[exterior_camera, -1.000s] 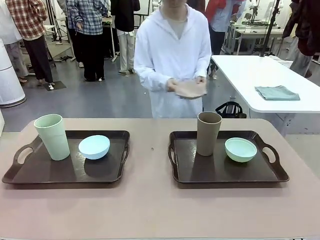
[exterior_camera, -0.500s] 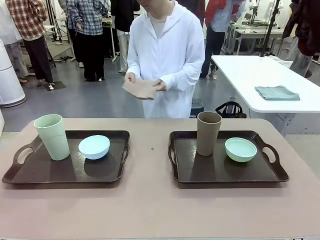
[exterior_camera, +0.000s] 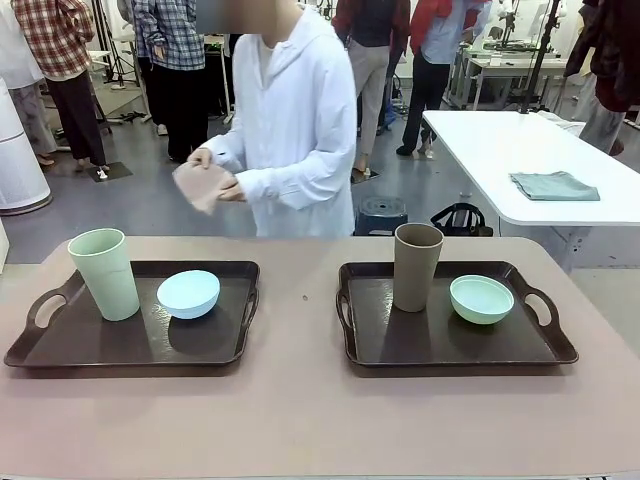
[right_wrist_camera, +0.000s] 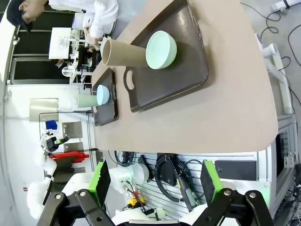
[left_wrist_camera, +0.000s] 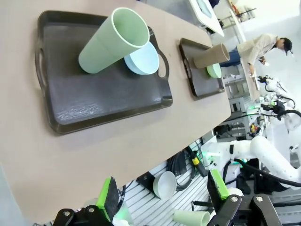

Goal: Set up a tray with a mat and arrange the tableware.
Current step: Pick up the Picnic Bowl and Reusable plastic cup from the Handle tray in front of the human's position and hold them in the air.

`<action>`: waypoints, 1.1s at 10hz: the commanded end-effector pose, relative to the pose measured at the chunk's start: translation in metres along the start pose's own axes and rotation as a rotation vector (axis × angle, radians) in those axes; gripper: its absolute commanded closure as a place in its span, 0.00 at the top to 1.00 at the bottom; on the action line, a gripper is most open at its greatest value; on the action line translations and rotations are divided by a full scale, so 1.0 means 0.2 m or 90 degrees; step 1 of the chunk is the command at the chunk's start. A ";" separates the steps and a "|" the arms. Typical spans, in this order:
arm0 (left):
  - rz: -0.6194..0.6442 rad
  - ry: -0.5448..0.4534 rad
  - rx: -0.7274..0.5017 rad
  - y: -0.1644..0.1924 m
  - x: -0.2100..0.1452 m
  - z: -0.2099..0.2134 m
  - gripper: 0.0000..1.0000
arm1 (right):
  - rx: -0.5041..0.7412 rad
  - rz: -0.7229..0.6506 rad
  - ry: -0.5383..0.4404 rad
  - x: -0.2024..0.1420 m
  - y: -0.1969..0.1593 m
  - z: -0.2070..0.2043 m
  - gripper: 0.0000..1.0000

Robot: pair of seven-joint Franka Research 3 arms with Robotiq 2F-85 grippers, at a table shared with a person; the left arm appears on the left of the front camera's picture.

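Left claw (left_wrist_camera: 162, 193) and right claw (right_wrist_camera: 155, 181) gape empty, back from the counter (exterior_camera: 300, 420). Green cup (exterior_camera: 105, 272) and blue bowl (exterior_camera: 188, 293) sit on the left tray (exterior_camera: 100, 342), brown cup (exterior_camera: 416, 266) and mint bowl (exterior_camera: 481, 298) on the right tray (exterior_camera: 430, 342). Person (exterior_camera: 295, 130) has carried the mat (exterior_camera: 203, 185) over behind the left tray; laying it looks next.
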State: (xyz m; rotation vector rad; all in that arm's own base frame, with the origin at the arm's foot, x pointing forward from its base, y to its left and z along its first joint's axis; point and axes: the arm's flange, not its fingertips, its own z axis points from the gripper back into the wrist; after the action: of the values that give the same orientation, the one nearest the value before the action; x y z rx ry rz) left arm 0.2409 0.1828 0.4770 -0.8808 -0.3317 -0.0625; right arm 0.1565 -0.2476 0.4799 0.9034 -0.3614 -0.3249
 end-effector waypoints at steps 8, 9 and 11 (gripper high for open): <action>-0.003 -0.008 -0.013 -0.01 0.01 0.01 1.00 | 0.018 0.012 -0.002 0.01 0.00 0.00 1.00; -0.003 -0.008 -0.013 -0.01 0.01 0.01 1.00 | 0.018 0.012 -0.002 0.01 0.00 0.00 1.00; -0.003 -0.008 -0.013 -0.01 0.01 0.01 1.00 | 0.018 0.012 -0.002 0.01 0.00 0.00 1.00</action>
State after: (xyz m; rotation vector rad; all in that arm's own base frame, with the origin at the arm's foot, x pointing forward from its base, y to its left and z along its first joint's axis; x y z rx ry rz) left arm 0.2413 0.1819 0.4781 -0.8839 -0.3355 -0.0609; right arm 0.1563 -0.2466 0.4802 0.9038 -0.3579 -0.3225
